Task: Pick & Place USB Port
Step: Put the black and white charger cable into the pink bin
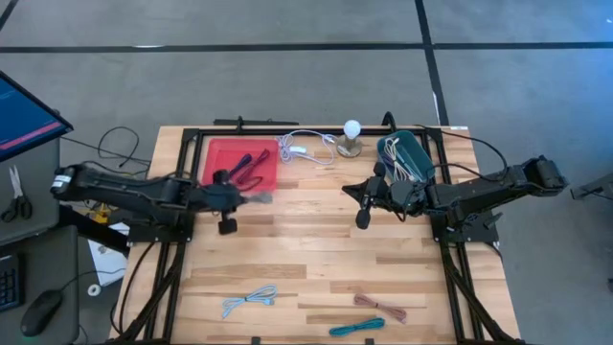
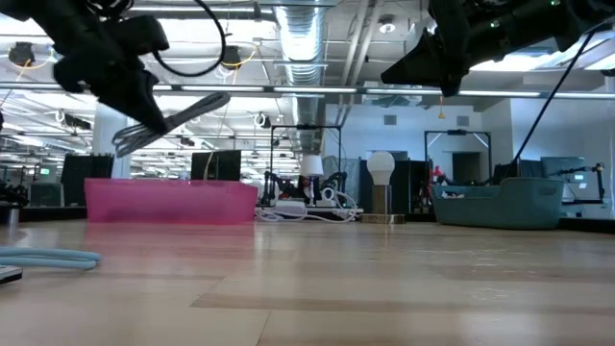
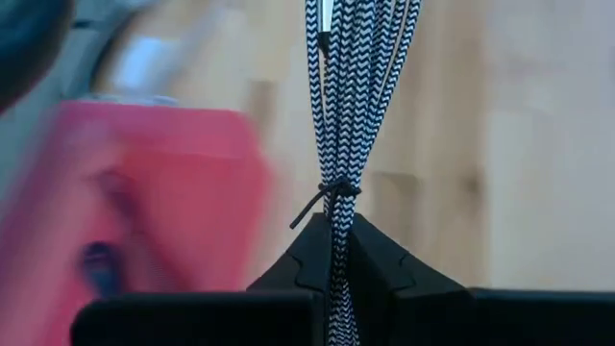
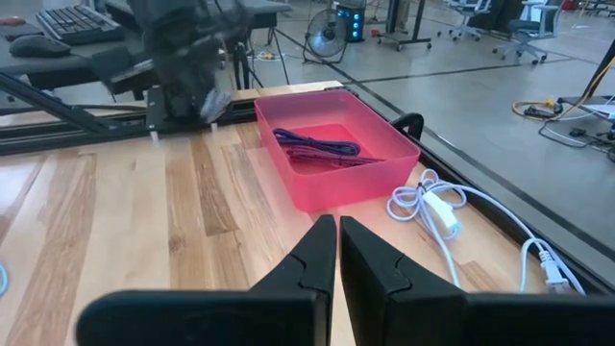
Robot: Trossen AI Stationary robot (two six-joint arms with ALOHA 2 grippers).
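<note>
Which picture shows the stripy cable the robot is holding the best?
The left wrist view: the stripy cable fills it, pinched in the left gripper. The high view shows a small grey bundle beside the red tray. The low view shows it hanging in the air. The right wrist view blurs it.

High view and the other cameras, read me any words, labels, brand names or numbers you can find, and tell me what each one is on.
None can be read in any view.
The monitor at the table's left edge shows blue and red areas, no legible text.
The red bin, teal bin and white power adapter carry no visible labels.
</note>
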